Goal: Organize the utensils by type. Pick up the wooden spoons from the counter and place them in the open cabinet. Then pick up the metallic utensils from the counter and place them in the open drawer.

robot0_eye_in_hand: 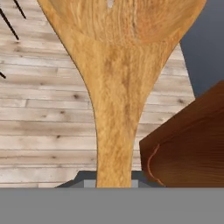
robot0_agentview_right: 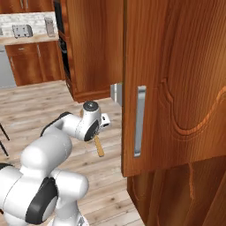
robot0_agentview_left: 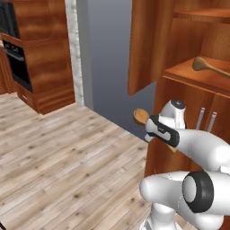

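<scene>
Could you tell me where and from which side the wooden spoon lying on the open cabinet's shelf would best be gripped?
Probably mid-handle. The wooden spoon on the shelf lies flat with its bowl toward the left, so coming in from the front, jaws across the slim handle, seems best. The gripper is already shut on another wooden spoon.

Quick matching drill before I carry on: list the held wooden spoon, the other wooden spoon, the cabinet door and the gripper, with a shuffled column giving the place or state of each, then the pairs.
Things:
1. held wooden spoon
2. other wooden spoon
3. cabinet door
4. gripper

Places or states:
A. swung open
B. lying on a cabinet shelf
C. shut on a handle
D. in the air above the wood floor

Pairs: 1-D, 2-B, 3-A, 4-C
</scene>
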Controlling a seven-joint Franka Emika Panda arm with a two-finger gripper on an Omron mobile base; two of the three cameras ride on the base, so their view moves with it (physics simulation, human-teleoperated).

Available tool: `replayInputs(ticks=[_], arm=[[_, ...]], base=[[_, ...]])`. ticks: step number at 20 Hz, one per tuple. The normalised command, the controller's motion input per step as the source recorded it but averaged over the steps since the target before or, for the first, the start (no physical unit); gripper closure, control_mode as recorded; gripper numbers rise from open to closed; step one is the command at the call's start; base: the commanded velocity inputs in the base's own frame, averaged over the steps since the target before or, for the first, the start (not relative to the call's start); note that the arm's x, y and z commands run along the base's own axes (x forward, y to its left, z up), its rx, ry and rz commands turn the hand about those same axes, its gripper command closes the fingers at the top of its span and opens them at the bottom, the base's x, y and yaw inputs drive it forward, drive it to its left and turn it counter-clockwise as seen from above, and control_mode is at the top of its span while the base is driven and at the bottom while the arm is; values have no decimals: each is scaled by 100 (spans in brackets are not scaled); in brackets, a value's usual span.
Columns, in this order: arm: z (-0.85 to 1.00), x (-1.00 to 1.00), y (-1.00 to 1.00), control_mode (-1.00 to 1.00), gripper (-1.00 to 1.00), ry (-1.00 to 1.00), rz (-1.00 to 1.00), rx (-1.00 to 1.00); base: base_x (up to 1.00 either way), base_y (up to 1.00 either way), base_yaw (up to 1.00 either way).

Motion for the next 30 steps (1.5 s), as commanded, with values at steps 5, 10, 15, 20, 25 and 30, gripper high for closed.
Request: replayInputs(ticks=[5, 10, 15, 20, 25, 30], arm=[[0, 0, 0, 100, 100, 0, 0, 0], [0, 0, 0, 100, 100, 0, 0, 0], [0, 0, 0, 100, 100, 0, 0, 0], [0, 0, 0, 100, 100, 0, 0, 0], [0, 0, 0, 100, 100, 0, 0, 0], [0, 0, 0, 100, 100, 0, 0, 0]], base=[[41, -19, -60], [47, 12, -61], [46, 18, -65], [44, 31, -40], [14, 14, -22], [-52, 26, 0]])
